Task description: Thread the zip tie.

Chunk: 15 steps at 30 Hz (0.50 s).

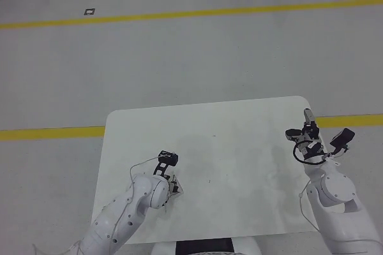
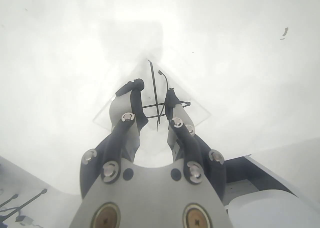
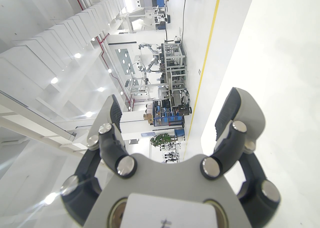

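Several black zip ties (image 2: 151,73) lie crossed on a small clear square sheet (image 2: 197,115) on the white table (image 1: 242,140). My left gripper (image 2: 154,87) stands open right over them, one black-tipped finger (image 2: 136,93) on each side, and the ties cross in the gap between. In the top view this gripper (image 1: 166,160) is over the table's near left part. My right gripper (image 3: 172,96) is open and holds nothing. It is raised at the table's right edge (image 1: 308,118) and points away from the table.
The dark legs of a stand show on the floor at the rim of the left wrist view. Small dark specks (image 2: 284,32) mark the table. Beyond the table, yellow lines (image 1: 179,14) run across the floor.
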Tool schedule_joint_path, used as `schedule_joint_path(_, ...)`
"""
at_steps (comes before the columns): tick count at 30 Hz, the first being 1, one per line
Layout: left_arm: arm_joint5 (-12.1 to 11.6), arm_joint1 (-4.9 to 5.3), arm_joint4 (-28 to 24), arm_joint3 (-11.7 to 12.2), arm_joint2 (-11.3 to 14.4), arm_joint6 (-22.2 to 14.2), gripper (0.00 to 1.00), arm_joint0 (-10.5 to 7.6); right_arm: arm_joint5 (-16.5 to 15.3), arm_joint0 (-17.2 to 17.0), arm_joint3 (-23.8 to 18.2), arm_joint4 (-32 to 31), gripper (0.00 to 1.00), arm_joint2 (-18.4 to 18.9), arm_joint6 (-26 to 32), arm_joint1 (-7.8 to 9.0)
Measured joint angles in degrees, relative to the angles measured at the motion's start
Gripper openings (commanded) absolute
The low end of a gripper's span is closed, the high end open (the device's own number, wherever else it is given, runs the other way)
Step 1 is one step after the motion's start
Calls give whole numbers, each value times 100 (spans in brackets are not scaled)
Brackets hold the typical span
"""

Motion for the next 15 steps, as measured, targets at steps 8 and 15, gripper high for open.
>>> schedule_joint_path(8, 0, -52, -30, 124, 23, -22, 20, -42, 0, 0, 0, 0, 100, 0, 0, 0)
schedule_joint_path(15, 0, -80, -40, 175, 26, -29, 19, -76, 0, 0, 0, 0, 100, 0, 0, 0)
